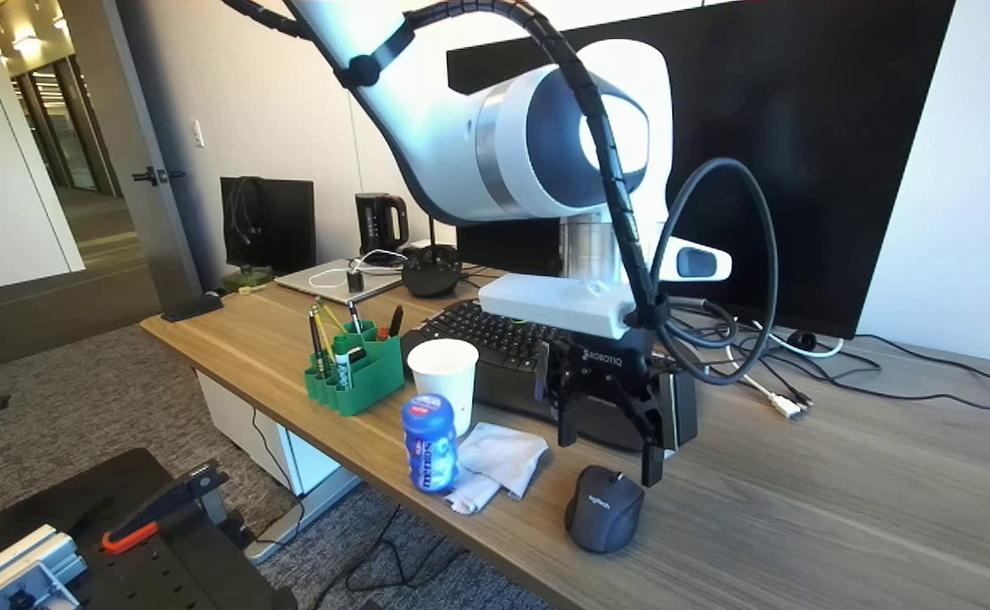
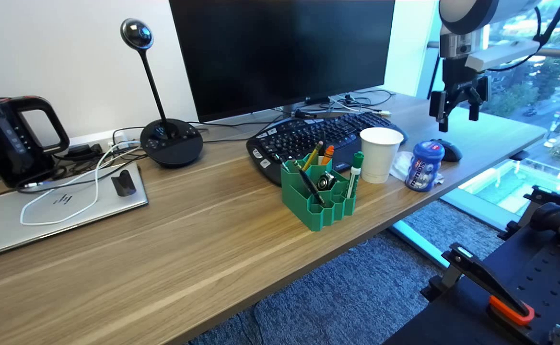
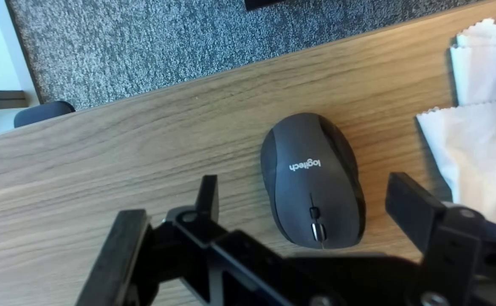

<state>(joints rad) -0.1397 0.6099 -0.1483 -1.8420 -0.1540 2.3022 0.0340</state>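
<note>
My gripper hangs above the desk with its jaws wide apart and nothing between them. Below it lies a dark grey Logitech mouse, flat on the wood; in the wrist view it appears between the two fingers, untouched. Beside the mouse is a folded white cloth. A blue Mentos bottle stands upright at the cloth's edge, near a white paper cup. Further along, a green organizer holds several pens and markers. Both exterior views show the gripper higher than the mouse.
A black keyboard lies behind the cup, in front of a large monitor. Cables trail across the desk's back. A conference camera, a silver laptop and a black kettle occupy the far end. The desk's front edge runs close to the mouse.
</note>
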